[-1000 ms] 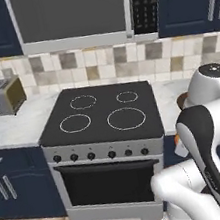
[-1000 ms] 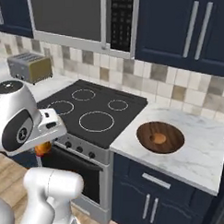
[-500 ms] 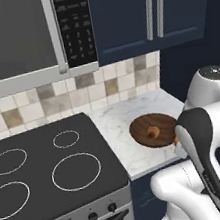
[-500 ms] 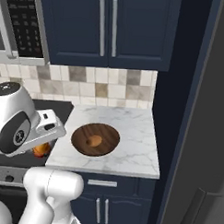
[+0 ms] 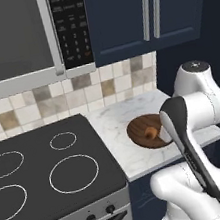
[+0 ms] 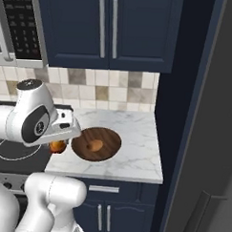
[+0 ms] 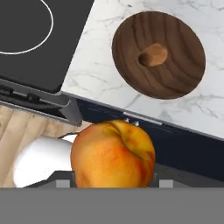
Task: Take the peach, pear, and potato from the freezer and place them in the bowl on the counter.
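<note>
One peach (image 7: pixel 113 154) sits clamped in the gripper (image 6: pixel 58 146); potato (image 7: pixel 153 54) lies in bowl (image 7: pixel 131 39).

You can count one peach (image 7: pixel 113 154), round and orange. You can count one potato (image 7: pixel 153 55), a small brown lump, and it sits inside one bowl (image 7: pixel 131 43), brown and made of wood. There is one counter (image 7: pixel 100 74) with a white stone top. There is one stove (image 5: pixel 46 168), and you can count four white rings on its black top. One microwave (image 5: pixel 14 42) hangs above it. In the right base view, you can see two blue cupboard doors (image 6: pixel 107 27) up high and two more doors (image 6: pixel 123 218) under the counter
</note>
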Controlling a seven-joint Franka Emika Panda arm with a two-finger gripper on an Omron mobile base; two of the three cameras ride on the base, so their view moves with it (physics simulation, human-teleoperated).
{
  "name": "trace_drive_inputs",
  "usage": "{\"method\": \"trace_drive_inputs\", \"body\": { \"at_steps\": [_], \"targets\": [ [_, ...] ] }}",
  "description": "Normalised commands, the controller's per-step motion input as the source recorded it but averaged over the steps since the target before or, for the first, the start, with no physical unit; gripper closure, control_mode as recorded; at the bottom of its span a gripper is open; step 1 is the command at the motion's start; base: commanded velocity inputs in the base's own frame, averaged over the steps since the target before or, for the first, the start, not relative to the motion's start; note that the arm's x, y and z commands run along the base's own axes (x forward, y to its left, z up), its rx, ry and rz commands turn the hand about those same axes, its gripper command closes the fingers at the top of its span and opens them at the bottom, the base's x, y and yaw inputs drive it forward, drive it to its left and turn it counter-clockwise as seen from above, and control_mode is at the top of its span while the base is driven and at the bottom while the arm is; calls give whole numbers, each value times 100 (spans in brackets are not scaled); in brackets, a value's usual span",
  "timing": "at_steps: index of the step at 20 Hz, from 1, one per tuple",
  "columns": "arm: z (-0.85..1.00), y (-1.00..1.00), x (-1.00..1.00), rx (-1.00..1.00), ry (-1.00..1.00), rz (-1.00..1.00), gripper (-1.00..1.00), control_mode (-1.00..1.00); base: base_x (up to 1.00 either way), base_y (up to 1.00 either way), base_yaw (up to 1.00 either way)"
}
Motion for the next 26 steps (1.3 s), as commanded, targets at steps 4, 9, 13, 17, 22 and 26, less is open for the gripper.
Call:
{"method": "trace_drive_inputs", "body": {
  "at_steps": [4, 9, 13, 17, 22, 26],
  "targets": [
    [-16, -7, 100, 0, 0, -36, 100, -100, 0, 0, 0],
    [-37, -52, 100, 1, -4, -35, 100, -100, 0, 0, 0],
    [-46, -33, 100, 21, 0, -26, 100, -100, 0, 0, 0],
    [-37, -5, 58, 11, -3, -7, 100, -100, 0, 0, 0],
    [-51, -14, 8, 2, -4, 1, 100, -100, 0, 0, 0],
    [-34, -20, 24, -1, -3, 2, 100, -100, 0, 0, 0]
  ]
}}
